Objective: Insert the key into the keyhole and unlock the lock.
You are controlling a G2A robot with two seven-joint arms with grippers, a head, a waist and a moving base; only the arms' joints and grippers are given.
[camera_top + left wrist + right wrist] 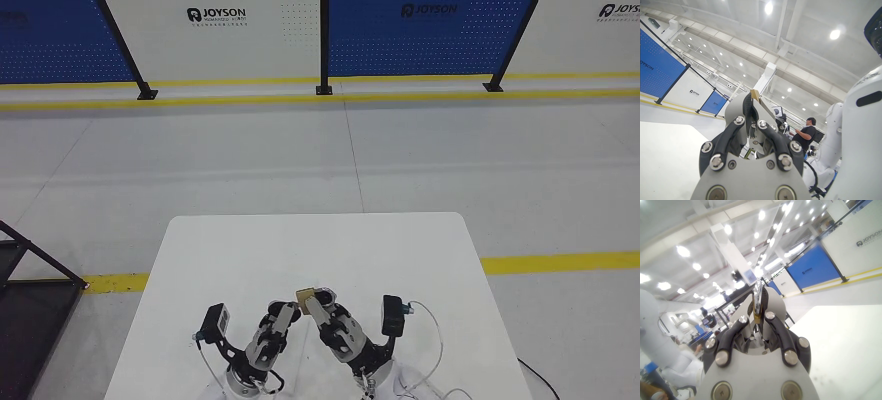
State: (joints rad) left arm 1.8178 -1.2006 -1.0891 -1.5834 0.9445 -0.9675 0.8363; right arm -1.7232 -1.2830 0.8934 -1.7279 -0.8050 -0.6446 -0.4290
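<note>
Logo w/ wordmark [215, 14] on white panel [240, 50], top left-centre; same on blue panel [430, 45] & upper-right white panel. Small line beneath: too small to read.

Quick tally: one table [400, 250], two grippers, a left gripper [753, 100] and a right gripper [761, 296], one key [754, 94] between the left jaws, one lock [757, 299] between the right.

White table [300, 250] on pale grey floor [400, 160]. Yellow lines [250, 100] cross floor. Blue and white panels [420, 35] on black posts behind. Ceiling lights [768, 8] lit. Black rack [30, 320] beside table.
</note>
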